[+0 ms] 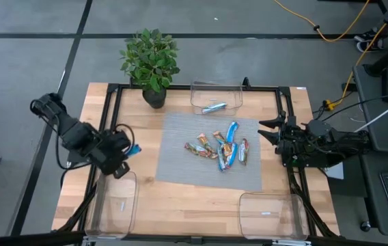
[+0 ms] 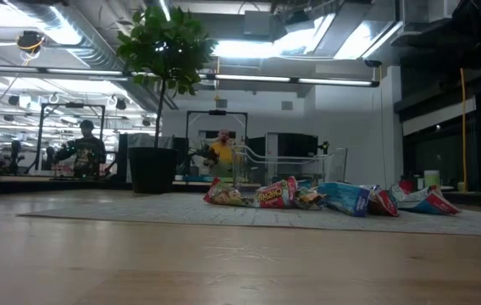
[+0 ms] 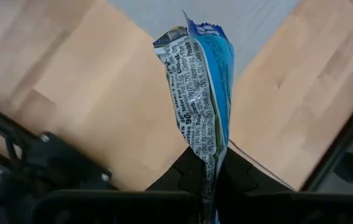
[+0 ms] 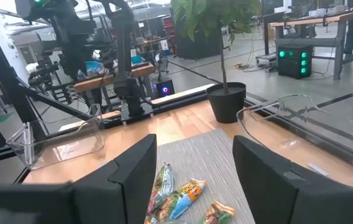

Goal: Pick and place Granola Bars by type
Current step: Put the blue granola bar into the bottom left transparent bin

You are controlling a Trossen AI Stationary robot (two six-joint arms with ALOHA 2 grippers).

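One blue bar clamped in our left hand, carrying; next drop in 7-o'clock bin. Right hand waits open at 3.

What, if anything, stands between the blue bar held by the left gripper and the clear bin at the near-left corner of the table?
Nothing visible. The left gripper holds the blue bar over bare wood, just beside the near-left bin. The bin is open-topped, and the right gripper waits open at the table's right side.
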